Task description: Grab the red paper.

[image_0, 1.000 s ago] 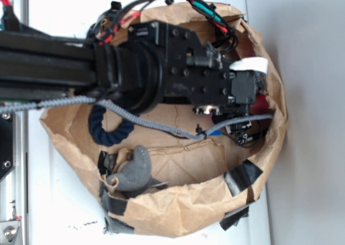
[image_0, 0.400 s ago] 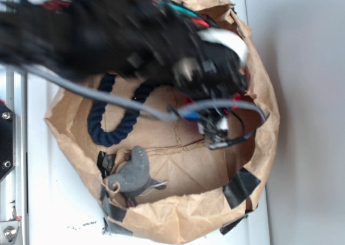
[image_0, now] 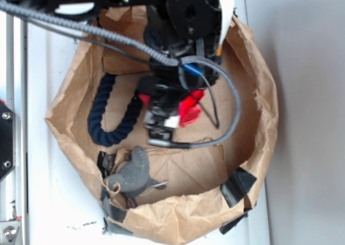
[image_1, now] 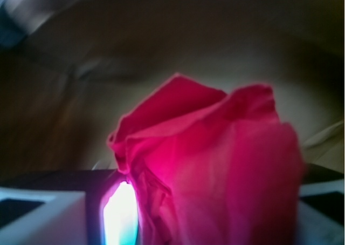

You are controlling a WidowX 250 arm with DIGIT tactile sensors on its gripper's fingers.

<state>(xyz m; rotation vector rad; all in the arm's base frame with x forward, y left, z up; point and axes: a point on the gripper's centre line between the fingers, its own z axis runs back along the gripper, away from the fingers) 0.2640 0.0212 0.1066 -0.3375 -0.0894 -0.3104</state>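
From here the arm's bulk hides most of the red paper (image_0: 190, 109), which sits inside the brown paper bag (image_0: 264, 121), right of the blue rope (image_0: 110, 115) and above the grey toy (image_0: 132, 172). The gripper (image_0: 161, 127) has swung leftward across the bag; its fingers (image_1: 43, 212) flank the wad, clamped on it.

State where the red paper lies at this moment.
In the exterior view the red paper sits inside the brown paper bag, near its middle, right of the dark blue rope, partly hidden by the tool; in the wrist view it fills the foreground.
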